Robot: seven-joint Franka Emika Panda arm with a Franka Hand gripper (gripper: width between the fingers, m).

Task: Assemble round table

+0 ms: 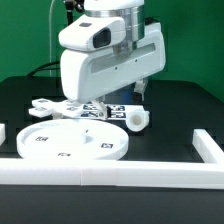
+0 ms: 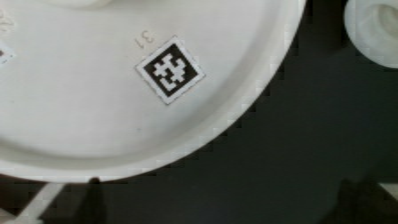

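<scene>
The round disc [image 2: 89, 120] [image 1: 72, 143] is cut off in the wrist view; behind it the cross-shaped piece [image 1: 60, 108] is partly covered; beside it a white shape [image 2: 370, 30] is blurred.

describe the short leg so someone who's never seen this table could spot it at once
On the black table, find the large round disc at the front. Just past its edge, on the exterior view's right, sits the short cylinder leg. Unlike the flat disc and the flat cross-shaped piece, it is stubby, thick and round-bodied.
</scene>
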